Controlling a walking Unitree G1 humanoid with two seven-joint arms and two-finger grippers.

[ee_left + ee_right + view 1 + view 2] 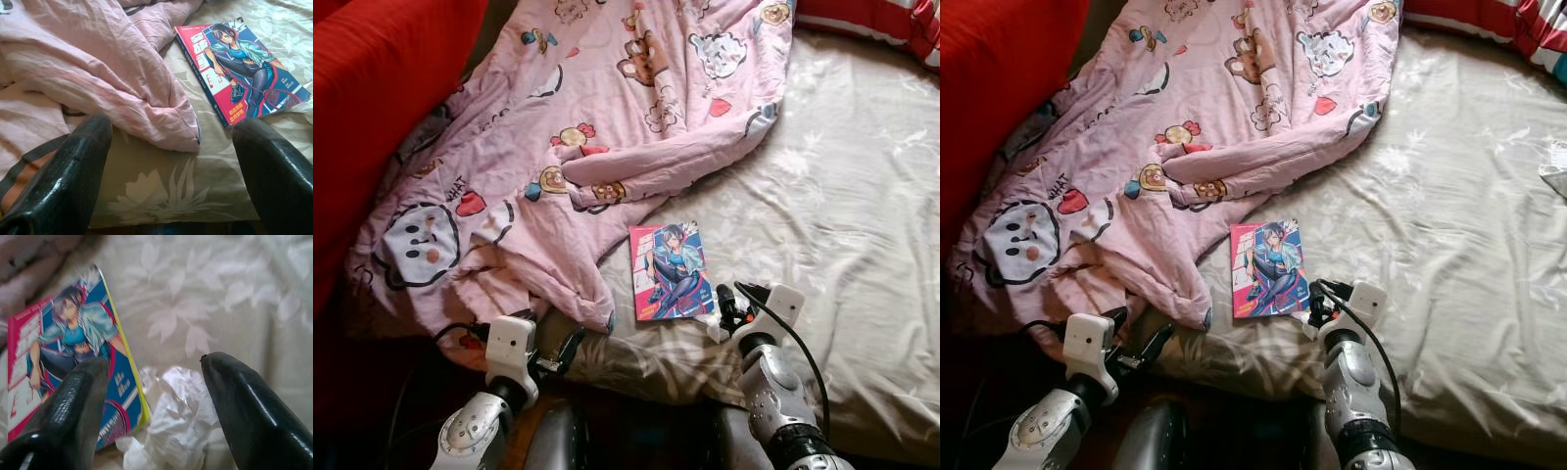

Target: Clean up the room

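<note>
Pink cartoon-print quilt (578, 127), 1 in number, lies crumpled across the upper left and centre of your head views, on a beige leaf-patterned bedsheet (842, 215) that covers the right half. You see 1 book (671, 270), its cover showing a drawn figure in blue on a red and white ground; it lies flat on the sheet just below centre, its left edge close to the quilt's folded hem. You also see 1 crumpled white wad (176, 416), paper or plastic, I cannot tell which, touching the book's lower right corner. Red fabric (382, 108) fills the upper left corner, and a red striped cushion (871, 20) sits along the top right edge.

Count 2 grippers. Your right gripper (736, 305), lower centre right of the head views, is spread wide; in its wrist view 1 finger (73, 406) overlaps the book's cover and the other finger (249, 406) stands beyond the wad, with the wad and the book's corner between them. It grasps nothing; whether the tips touch the book or wad cannot be told.

Your left gripper (553, 351), lower left of the head views, is also spread wide and holds nothing. Its wrist view looks over the mattress edge, toward the quilt's hem and the book beyond.
</note>
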